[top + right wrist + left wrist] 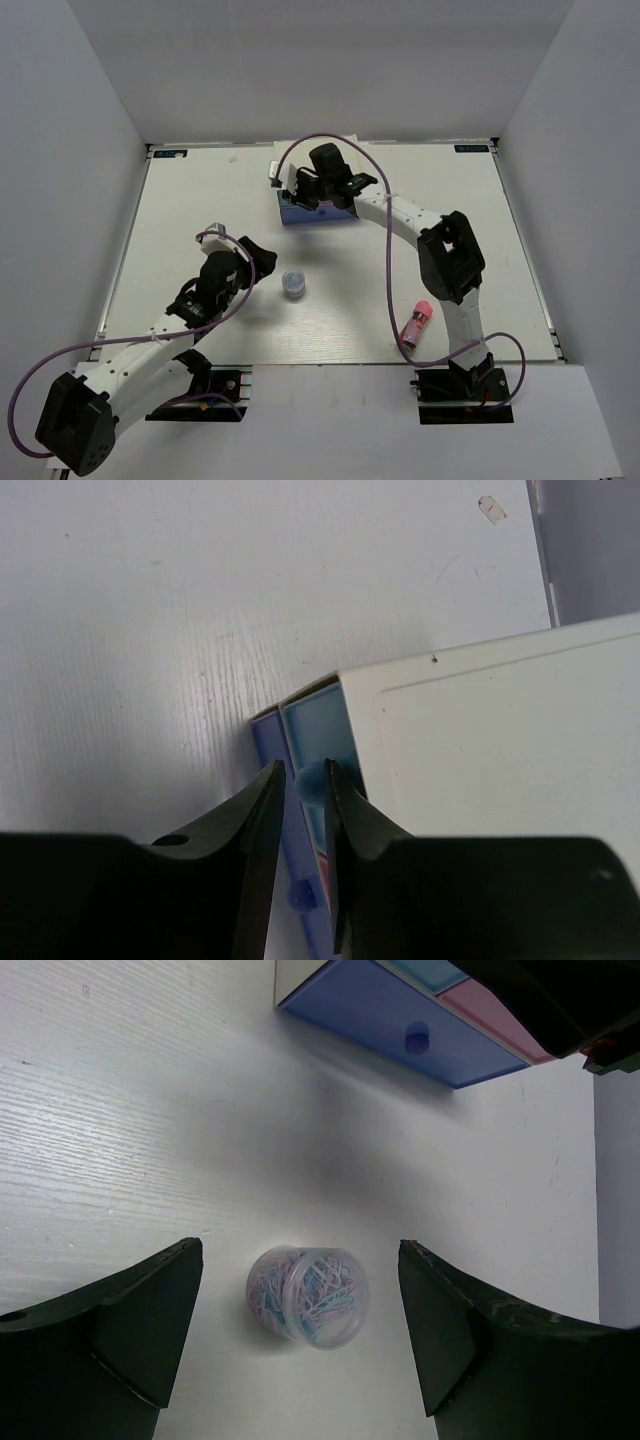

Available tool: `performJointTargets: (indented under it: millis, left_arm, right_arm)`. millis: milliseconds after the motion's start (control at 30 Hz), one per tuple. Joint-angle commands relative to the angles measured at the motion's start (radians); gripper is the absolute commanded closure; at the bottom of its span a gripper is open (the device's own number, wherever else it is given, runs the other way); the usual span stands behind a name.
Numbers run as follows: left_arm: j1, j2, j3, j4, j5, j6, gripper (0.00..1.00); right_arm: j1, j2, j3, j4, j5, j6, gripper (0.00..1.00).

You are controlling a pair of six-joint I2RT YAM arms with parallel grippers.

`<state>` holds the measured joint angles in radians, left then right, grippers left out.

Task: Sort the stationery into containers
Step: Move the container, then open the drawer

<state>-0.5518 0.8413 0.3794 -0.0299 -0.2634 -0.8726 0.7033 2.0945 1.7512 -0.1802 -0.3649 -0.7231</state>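
Observation:
The white drawer chest [318, 213] stands at the table's far middle, its pastel fronts facing the arms. My right gripper [322, 192] hangs over its front. In the right wrist view my right gripper [305, 775] straddles the light-blue drawer's knob [310, 781]; the jaws stand slightly apart, with a gap on the left side. The periwinkle drawer [395, 1018] looks closed. A small round clear pot [308, 1294] of pastel paper clips sits on the table between the wide-open fingers of my left gripper [300, 1250], untouched. A pink tube [417, 322] lies by the right arm's base.
White walls enclose the table on three sides. The right arm [450, 255] arches from the near right edge over to the chest. The pot [293, 284] sits mid-table just right of my left gripper [245, 252].

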Motion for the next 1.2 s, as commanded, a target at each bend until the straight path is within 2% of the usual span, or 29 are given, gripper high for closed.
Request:
performJointTargets:
  millis: [0,67,100,133,167,200,233,267,300,333,367,433,467,500,600,733,900,933,1167]
  left_arm:
    - [-0.003,0.004,0.0,0.005,0.018,0.009,0.11]
    - [-0.013,0.015,0.0,0.016,0.027,0.03,0.11]
    - [-0.013,0.015,0.0,0.016,0.027,0.03,0.11]
    - [-0.013,0.028,0.0,0.03,0.041,0.044,0.11]
    - [-0.013,0.047,0.0,0.03,0.053,0.058,0.11]
    - [-0.013,0.059,0.013,0.03,0.053,0.058,0.11]
    - [-0.013,0.068,0.027,0.03,0.062,0.07,0.11]
    - [-0.013,0.077,0.027,0.039,0.062,0.083,0.11]
    - [-0.013,0.091,0.041,0.039,0.072,0.083,0.11]
    - [-0.013,0.091,0.05,0.039,0.072,0.092,0.11]
    - [-0.013,0.102,0.05,0.048,0.072,0.092,0.11]
    - [-0.013,0.102,0.05,0.057,0.072,0.092,0.11]
    - [-0.013,0.102,0.05,0.058,0.072,0.092,0.11]
    - [-0.013,0.102,0.05,0.058,0.072,0.092,0.11]
    - [-0.013,0.093,0.05,0.045,0.081,0.092,0.11]
    - [-0.013,0.048,0.041,0.025,0.07,0.083,0.11]
    - [-0.013,0.015,0.01,0.016,0.05,0.061,0.11]
    - [-0.013,0.006,0.01,0.016,0.05,0.061,0.11]
    - [-0.013,0.034,0.03,0.005,0.05,0.061,0.11]
  right_arm:
    - [-0.016,-0.128,-0.048,0.074,-0.037,0.043,0.71]
    - [-0.018,-0.194,-0.221,0.169,-0.063,0.022,0.67]
    - [-0.018,-0.299,-0.31,0.211,-0.066,0.013,0.65]
    - [-0.021,-0.333,-0.355,0.238,-0.071,0.01,0.59]
    - [-0.022,-0.402,-0.404,0.316,-0.045,0.031,0.34]
    - [-0.024,-0.46,-0.541,0.417,-0.01,0.065,0.18]
    - [-0.025,-0.487,-0.582,0.465,0.067,0.104,0.1]
    - [-0.03,-0.523,-0.622,0.51,0.087,0.204,0.1]
    - [-0.034,-0.54,-0.618,0.483,0.089,0.232,0.1]
    - [-0.051,-0.544,-0.602,0.416,0.084,0.342,0.1]
    - [-0.057,-0.542,-0.545,0.338,0.061,0.376,0.16]
    - [-0.079,-0.518,-0.516,0.256,0.055,0.497,0.37]
    - [-0.09,-0.508,-0.501,0.237,0.058,0.574,0.58]
    - [-0.097,-0.492,-0.487,0.205,0.078,0.653,0.65]
    - [-0.114,-0.452,-0.484,0.197,0.124,0.841,0.78]
    - [-0.116,-0.421,-0.484,0.186,0.141,1.0,0.76]
    - [-0.108,-0.413,-0.509,0.199,0.165,1.145,0.57]
    - [-0.111,-0.41,-0.515,0.212,0.217,1.169,0.54]
    - [-0.114,-0.363,-0.49,0.223,0.397,1.258,0.54]
